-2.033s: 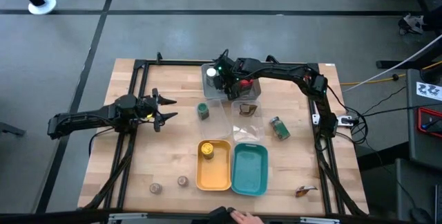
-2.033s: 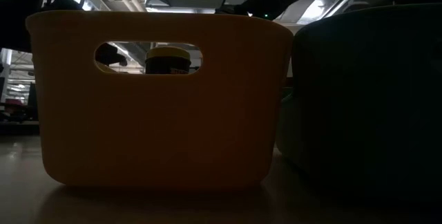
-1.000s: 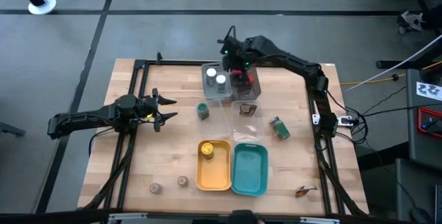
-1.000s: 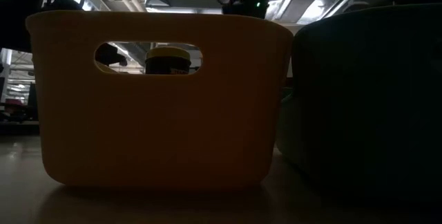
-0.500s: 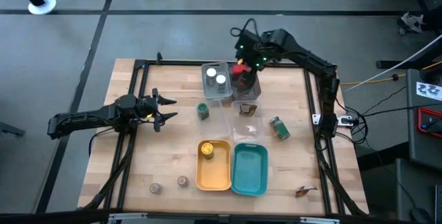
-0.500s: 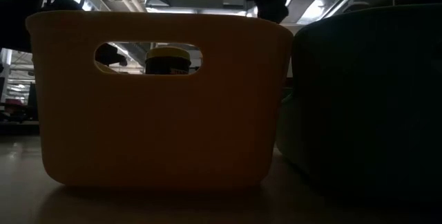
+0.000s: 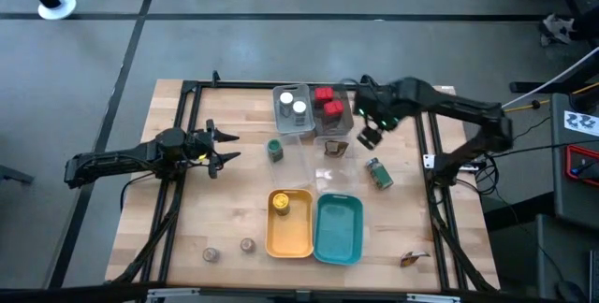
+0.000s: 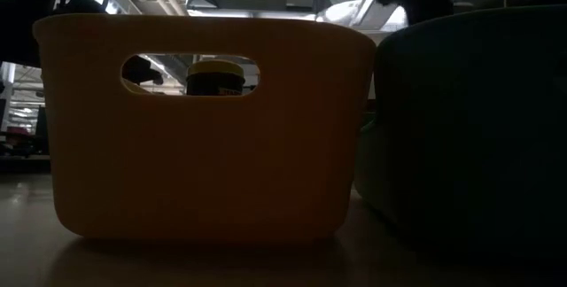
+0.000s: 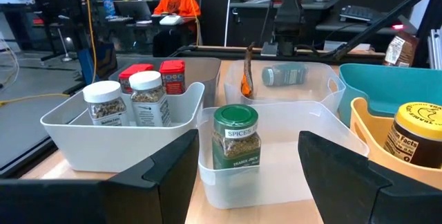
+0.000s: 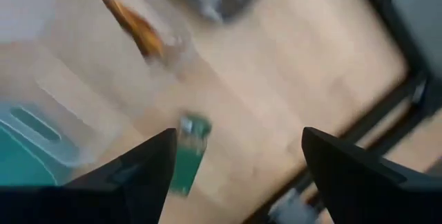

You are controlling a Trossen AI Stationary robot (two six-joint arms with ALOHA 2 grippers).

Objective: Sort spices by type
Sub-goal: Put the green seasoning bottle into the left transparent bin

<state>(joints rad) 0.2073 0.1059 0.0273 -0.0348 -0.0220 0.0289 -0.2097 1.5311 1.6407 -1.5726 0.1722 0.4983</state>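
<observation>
Tools both spread, empty: right tool (image 7: pixel 369 135) above wooden table (image 7: pixel 234 209); left tool (image 7: pixel 221 149) idle.

The table (image 7: pixel 234 200) is light wood with a matt finish; the yellow tray (image 7: pixel 290 233) and the teal tray (image 7: pixel 339 231) look like smooth plastic, the clear tray (image 9: pixel 276 175) translucent plastic

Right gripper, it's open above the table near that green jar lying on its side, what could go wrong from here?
1. The green-lidded jar lies on its side on bare wood, so it may roll as the open right gripper closes on it.
2. The right wrist view is smeared with motion; a fast descent could miss the jar or strike the clear tray beside it.
3. The left gripper waits open near another green-lidded jar.
</observation>
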